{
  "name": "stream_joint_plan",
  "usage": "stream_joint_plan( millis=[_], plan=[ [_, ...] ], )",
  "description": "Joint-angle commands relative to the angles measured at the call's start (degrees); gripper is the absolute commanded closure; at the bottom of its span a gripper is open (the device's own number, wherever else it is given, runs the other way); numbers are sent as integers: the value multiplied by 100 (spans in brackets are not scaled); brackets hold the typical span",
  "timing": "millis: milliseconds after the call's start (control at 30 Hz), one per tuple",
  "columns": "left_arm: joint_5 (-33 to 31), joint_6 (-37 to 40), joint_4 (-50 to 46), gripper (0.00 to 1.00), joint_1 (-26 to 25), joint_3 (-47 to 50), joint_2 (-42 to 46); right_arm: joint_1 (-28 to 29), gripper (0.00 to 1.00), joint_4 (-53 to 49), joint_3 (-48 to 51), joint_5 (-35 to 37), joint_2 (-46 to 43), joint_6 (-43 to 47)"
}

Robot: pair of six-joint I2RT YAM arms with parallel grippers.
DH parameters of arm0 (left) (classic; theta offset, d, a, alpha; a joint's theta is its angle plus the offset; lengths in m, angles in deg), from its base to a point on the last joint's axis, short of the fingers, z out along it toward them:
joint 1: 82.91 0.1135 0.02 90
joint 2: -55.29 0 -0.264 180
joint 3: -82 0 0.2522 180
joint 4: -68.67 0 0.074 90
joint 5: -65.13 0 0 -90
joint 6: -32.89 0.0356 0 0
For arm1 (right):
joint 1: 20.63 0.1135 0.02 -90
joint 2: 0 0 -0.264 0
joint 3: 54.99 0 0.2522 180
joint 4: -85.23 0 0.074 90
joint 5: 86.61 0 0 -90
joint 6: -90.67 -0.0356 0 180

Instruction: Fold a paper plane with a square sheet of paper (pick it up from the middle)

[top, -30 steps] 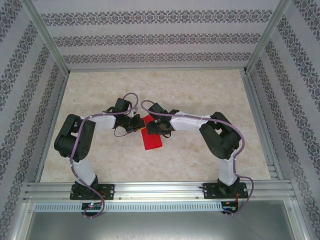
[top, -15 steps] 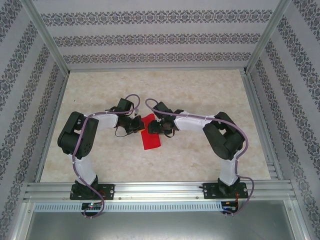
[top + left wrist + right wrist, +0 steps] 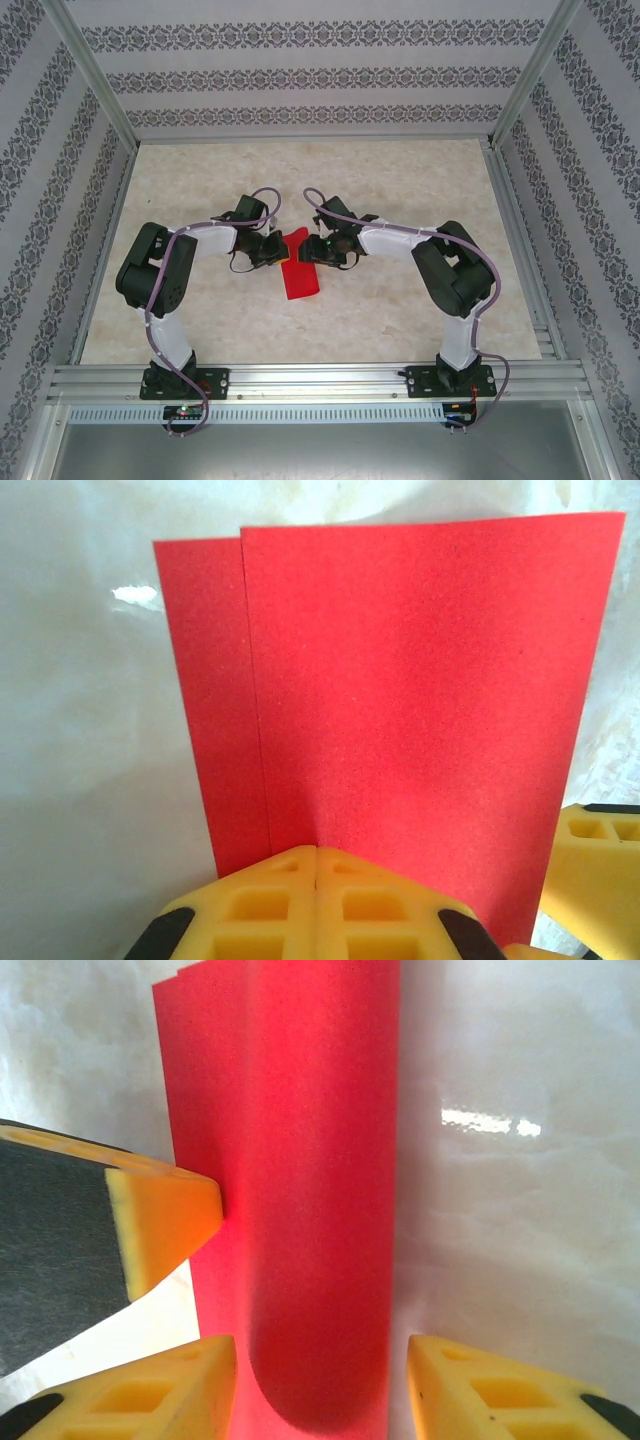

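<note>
1. The square sheet of paper [image 3: 301, 278], folded double, sits mid-surface [image 3: 400, 190].
2. Left hand [image 3: 316, 865] presses down on it; right hand [image 3: 320, 1360] straddles the curled fold, jaws apart.
3. Looks light and floppy; I'd grip near the fold.

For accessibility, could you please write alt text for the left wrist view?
The left hand, yellow fingers shut, presses down on a folded red sheet of paper, layers slightly offset, over a pale glossy table. Another yellow finger sits at lower right.

No legible text, label, brand, number or sign anywhere.
</note>
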Motion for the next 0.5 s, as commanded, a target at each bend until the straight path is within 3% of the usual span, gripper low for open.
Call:
stream_joint_plan(
  millis=[0, 300, 467],
  plan=[
    [-191, 149, -360, 98, -62, -110, -78, -38, 54, -106, -166, -142, 197, 120],
    [-315, -16, -592, 84, -60, -426, 269, -50, 62, -130, -105, 18, 378, 126],
    [-690, -364, -408, 83, 11, -242, 619, 0, 63, -266, -114, 297, 503, 161]
  ],
)
